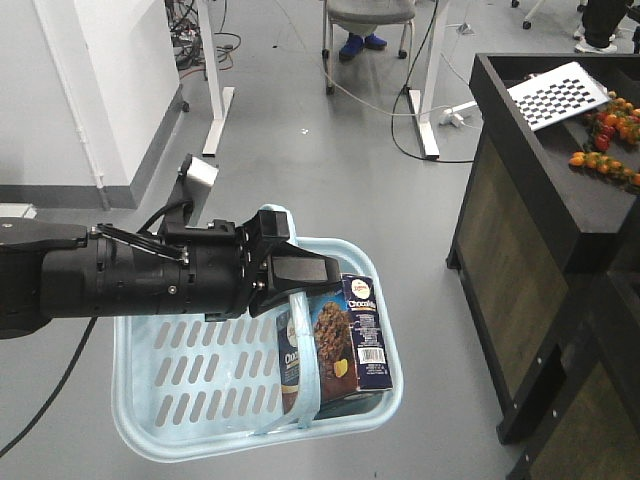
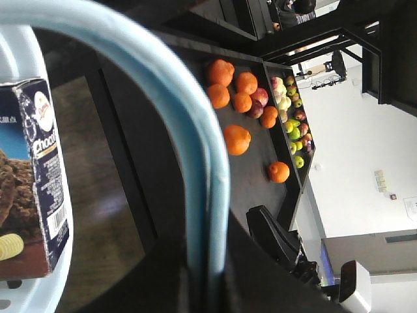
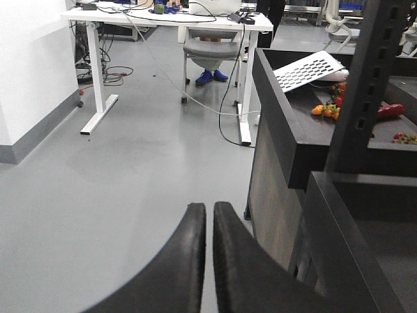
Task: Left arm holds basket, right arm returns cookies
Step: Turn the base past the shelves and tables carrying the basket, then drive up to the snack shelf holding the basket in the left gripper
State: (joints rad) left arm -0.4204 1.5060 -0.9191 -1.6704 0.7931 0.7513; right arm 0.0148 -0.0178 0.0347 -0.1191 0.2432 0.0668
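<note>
Black left arm (image 1: 120,280): reaches in from left edge, roughly level, cables along it.
Left gripper (image 1: 292,285): jaws pinched on basket handle (image 2: 189,130); band runs straight into them in wrist view.
Blue basket (image 1: 190,375): hangs from that handle, looks clear of grey floor (image 1: 330,170); left part bare.
Cookie box (image 1: 335,345): navy, inside basket at its right end, upright w/ slight lean, barcode side facing right. Handle band crosses its front.
Black stand (image 1: 540,200): right of basket, well apart; tomatoes (image 1: 610,135) on top tier.
Right gripper (image 3: 209,212): not in front view. Wrist view shows fingers pressed nearly together, nothing between, aimed at floor beside stand.
Step (est.): hold is done; return not begun, box untouched.
Next move (est.): right gripper must spread, come over basket's right end, take box by narrow sides w/o snagging handle band, lift straight up, then carry toward stand.
Watch: basket may swing when box lifts.
</note>
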